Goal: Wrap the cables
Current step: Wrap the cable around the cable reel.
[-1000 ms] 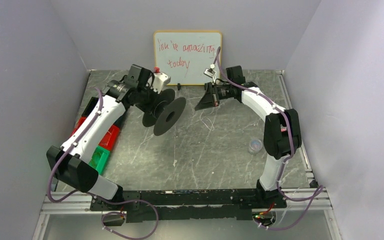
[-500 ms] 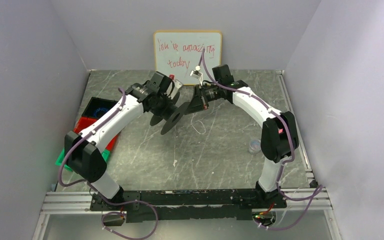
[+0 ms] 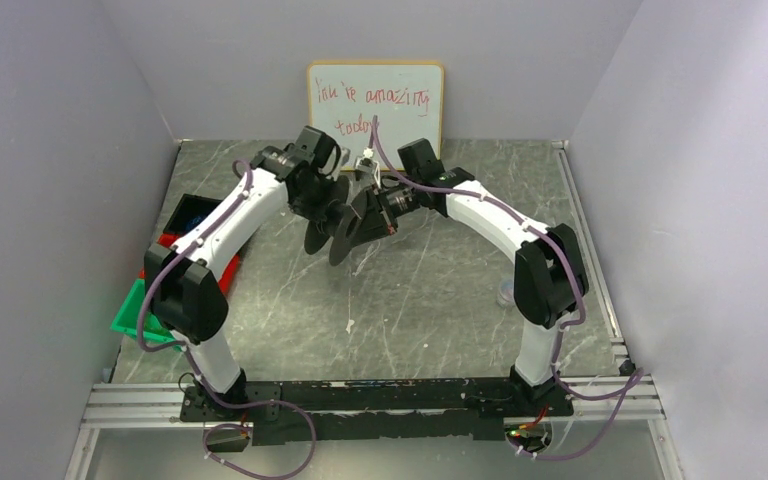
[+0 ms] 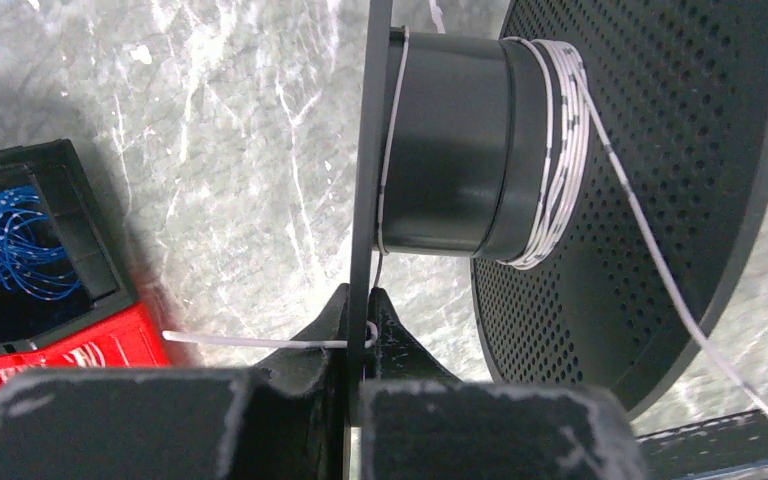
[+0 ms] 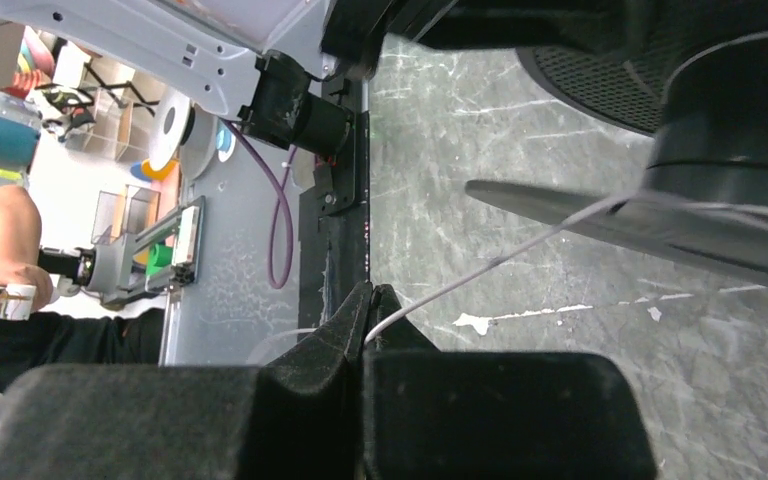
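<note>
A black two-flanged spool (image 3: 332,228) hangs in the air at the back centre. My left gripper (image 3: 316,203) is shut on its thin flange (image 4: 372,150); a short white cable end (image 4: 260,342) is pinched there too. Several turns of thin white cable (image 4: 558,150) sit on the hub beside the perforated flange (image 4: 660,180). From them the cable (image 5: 500,262) runs taut to my right gripper (image 5: 368,292), which is shut on it. In the top view the right gripper (image 3: 368,214) is right next to the spool.
A whiteboard (image 3: 375,100) leans on the back wall. Black (image 3: 192,210), red (image 3: 225,272) and green (image 3: 138,316) bins stand at the left; the black one holds blue wires (image 4: 10,235). A small clear cup (image 3: 505,293) sits by the right arm.
Both arms have closed in on the back centre. The left arm lowered the spool a little, and the right gripper moved left until it reached the spool.
</note>
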